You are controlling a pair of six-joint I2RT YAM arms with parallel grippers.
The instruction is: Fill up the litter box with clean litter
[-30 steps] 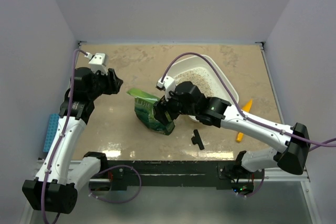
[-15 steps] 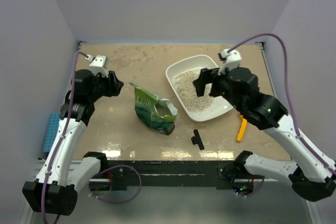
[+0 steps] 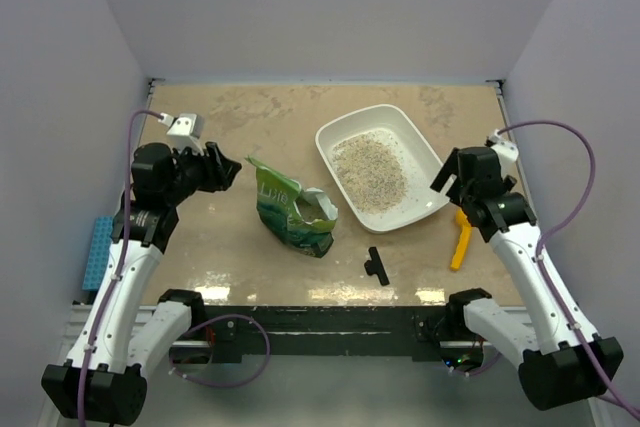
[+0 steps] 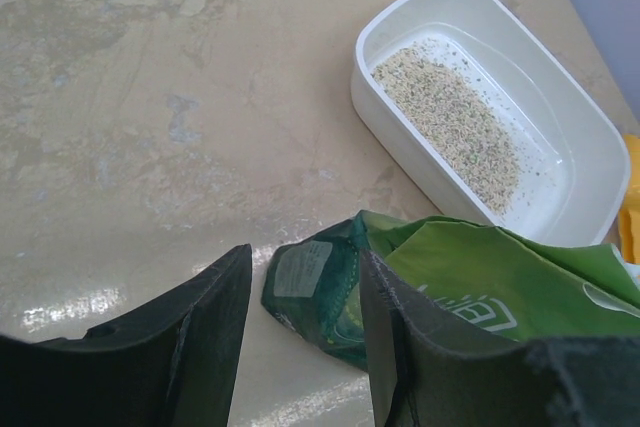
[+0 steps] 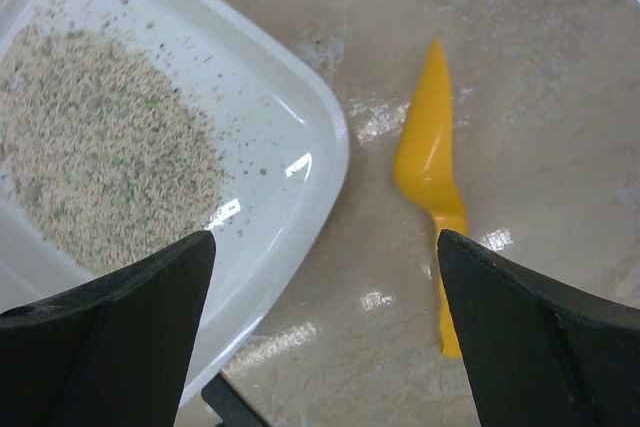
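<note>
Litter box (image 3: pixel 425 175) sits on mottled tan tabletop (image 3: pixel 260 117).

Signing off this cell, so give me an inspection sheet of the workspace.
Surface: mottled tan tabletop, glossy in front.
Job's things: litter box upright; litter heaped along its middle, floor partly bare.
Clutter: open green bag left of box; yellow scoop right of it; black part in front.
Grippers: left gripper open, empty, beside the bag; right gripper open, empty, above the box's rim.
Cables: purple cables loop off both arms.
Surroundings: pale walls; blue block off left edge.
</note>
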